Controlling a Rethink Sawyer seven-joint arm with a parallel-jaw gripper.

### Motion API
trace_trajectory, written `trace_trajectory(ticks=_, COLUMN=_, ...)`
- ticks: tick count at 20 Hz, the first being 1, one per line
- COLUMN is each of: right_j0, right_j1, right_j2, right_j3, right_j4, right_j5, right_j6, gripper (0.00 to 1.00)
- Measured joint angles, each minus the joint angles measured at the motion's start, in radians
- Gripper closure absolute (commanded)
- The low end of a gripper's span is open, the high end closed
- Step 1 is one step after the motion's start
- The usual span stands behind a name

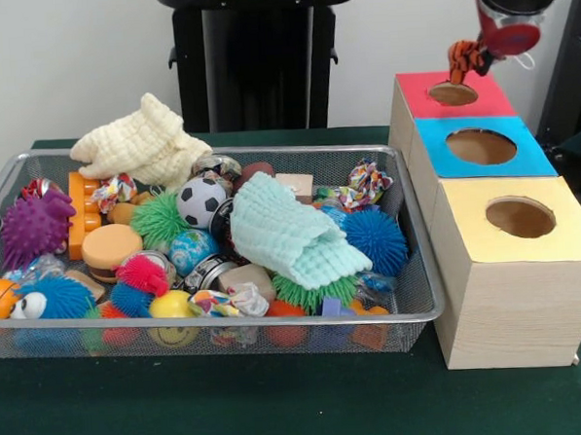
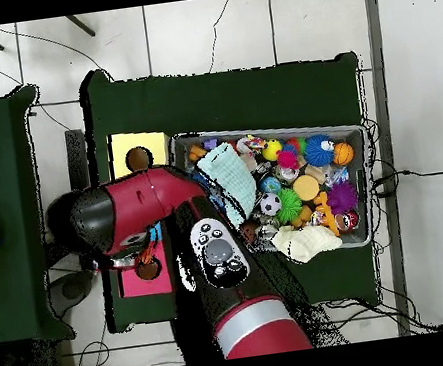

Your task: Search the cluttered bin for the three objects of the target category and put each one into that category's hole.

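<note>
My gripper (image 1: 478,44) hangs at the top right, just above the red-panelled hole (image 1: 453,93) at the far end of the pale wooden box. It is shut on the orange-and-black striped plush tiger (image 1: 465,59), which dangles over the hole's far edge. In the overhead view the arm covers most of the box. Only the yellow panel, part of the red panel (image 2: 136,282) and a bit of orange tiger (image 2: 152,248) show there. The silver wire-mesh bin (image 1: 228,324) stands left of the box, full of toys. No other plush animal shows clearly in it.
The blue-panelled hole (image 1: 481,146) and yellow-panelled hole (image 1: 520,216) lie nearer the camera on the same box. The bin holds a mint cloth (image 1: 289,233), a cream cloth (image 1: 142,141), spiky balls (image 1: 34,226), a soccer ball (image 1: 201,202) and rope toys (image 1: 369,182).
</note>
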Motion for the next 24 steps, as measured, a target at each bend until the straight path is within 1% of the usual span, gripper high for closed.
trace_trajectory(ticks=5, right_j0=-0.065, right_j1=-0.004, right_j2=0.000, right_j3=0.028, right_j4=0.000, right_j5=0.000, right_j6=0.000, gripper=1.00)
trace_trajectory(ticks=10, right_j0=-0.102, right_j1=0.011, right_j2=0.000, right_j3=0.043, right_j4=-0.006, right_j5=0.000, right_j6=0.000, gripper=1.00)
trace_trajectory(ticks=18, right_j0=-0.111, right_j1=0.064, right_j2=0.000, right_j3=0.057, right_j4=-0.020, right_j5=0.000, right_j6=0.000, gripper=1.00)
trace_trajectory(ticks=24, right_j0=-0.111, right_j1=0.106, right_j2=0.001, right_j3=0.094, right_j4=-0.020, right_j5=-0.001, right_j6=0.000, gripper=1.00)
